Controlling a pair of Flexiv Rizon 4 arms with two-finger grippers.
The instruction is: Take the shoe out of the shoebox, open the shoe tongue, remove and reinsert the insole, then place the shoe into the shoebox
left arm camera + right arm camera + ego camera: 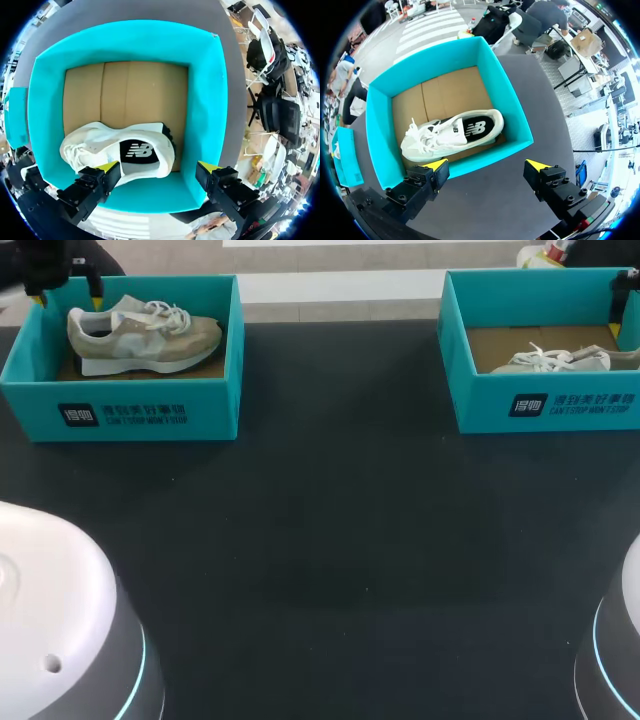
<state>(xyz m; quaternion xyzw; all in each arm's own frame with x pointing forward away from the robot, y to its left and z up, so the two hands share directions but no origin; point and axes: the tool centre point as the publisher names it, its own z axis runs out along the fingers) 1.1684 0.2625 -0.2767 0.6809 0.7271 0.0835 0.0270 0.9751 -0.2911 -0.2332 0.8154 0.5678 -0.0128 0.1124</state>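
Two teal shoeboxes stand at the back of the dark table. The left shoebox [125, 410] holds a beige shoe [145, 335], toe to the right. My left gripper [68, 298] hangs open over that box's heel end. In the left wrist view the shoe [115, 150] shows its black insole [137, 150], and the left gripper [159, 169] straddles the heel from above without touching. The right shoebox [545, 400] holds a white shoe [560, 360]. My right gripper [487, 166] is open above the table just outside the right shoebox's [515, 112] wall, with the white shoe [452, 132] ahead of it.
Brown cardboard [125, 90] lines the left box's floor beyond the shoe. The dark table [330, 540] spreads between and in front of the boxes. Two white arm bases [60, 630] sit at the near corners. The other box [345, 160] shows beside the right gripper's view.
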